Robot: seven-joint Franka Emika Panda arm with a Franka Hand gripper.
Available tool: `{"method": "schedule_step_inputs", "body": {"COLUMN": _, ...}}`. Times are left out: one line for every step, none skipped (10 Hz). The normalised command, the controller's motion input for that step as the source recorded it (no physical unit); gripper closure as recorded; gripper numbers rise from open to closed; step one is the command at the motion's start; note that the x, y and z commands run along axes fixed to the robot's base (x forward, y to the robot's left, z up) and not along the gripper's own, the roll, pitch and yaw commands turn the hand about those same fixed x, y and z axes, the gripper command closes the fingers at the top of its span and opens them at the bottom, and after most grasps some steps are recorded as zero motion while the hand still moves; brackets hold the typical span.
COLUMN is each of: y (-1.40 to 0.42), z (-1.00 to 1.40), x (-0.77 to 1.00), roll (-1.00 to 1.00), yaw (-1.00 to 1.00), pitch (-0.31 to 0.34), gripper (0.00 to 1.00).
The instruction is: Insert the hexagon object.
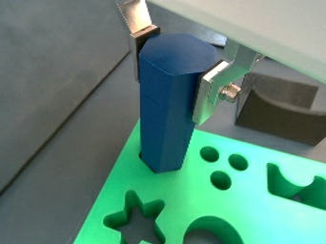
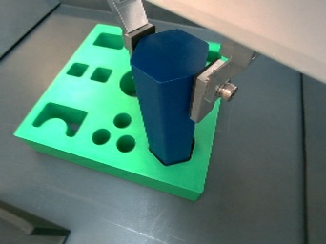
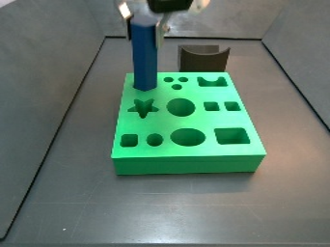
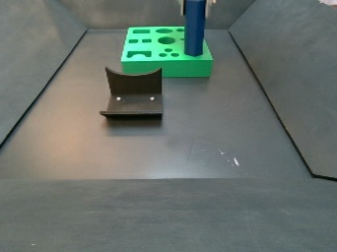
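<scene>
Over the green block's (image 3: 184, 123) corner nearest the star hole (image 3: 143, 108), stands upright the hexagon object (image 3: 142, 53), clamped at its top by the gripper (image 2: 169, 57), lower end meeting the block. Could jam or tip if facets sit off-angle to the hole. Beyond the block, sits well apart the dark brown curved block (image 3: 204, 57).

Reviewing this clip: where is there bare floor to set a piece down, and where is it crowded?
Free: the wide dark floor in front of the green block, and the strip left of the green block. Crowded: the green block's back left corner, where the claw holds the hexagon object upright at its top face.
</scene>
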Motion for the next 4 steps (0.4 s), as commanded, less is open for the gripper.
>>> {"method": "schedule_step_inputs", "body": {"y": 0.0, "z": -0.15, "x": 0.12, "roll": 0.02, "yaw": 0.0, "pitch": 0.0, "gripper": 1.0}}
{"method": "schedule_step_inputs", "body": {"y": 0.0, "z": -0.13, "x": 0.07, "roll": 0.0, "yaw": 0.0, "pitch": 0.0, "gripper": 1.0}}
{"method": "schedule_step_inputs", "body": {"y": 0.0, "z": -0.1, "x": 0.0, "roll": -0.06, "yaw": 0.0, "pitch": -0.011, "gripper": 1.0}}
{"method": "schedule_step_inputs", "body": {"y": 0.01, "z": 0.0, "x": 0.0, "roll": -0.03, "yaw": 0.0, "pitch": 0.0, "gripper": 1.0}}
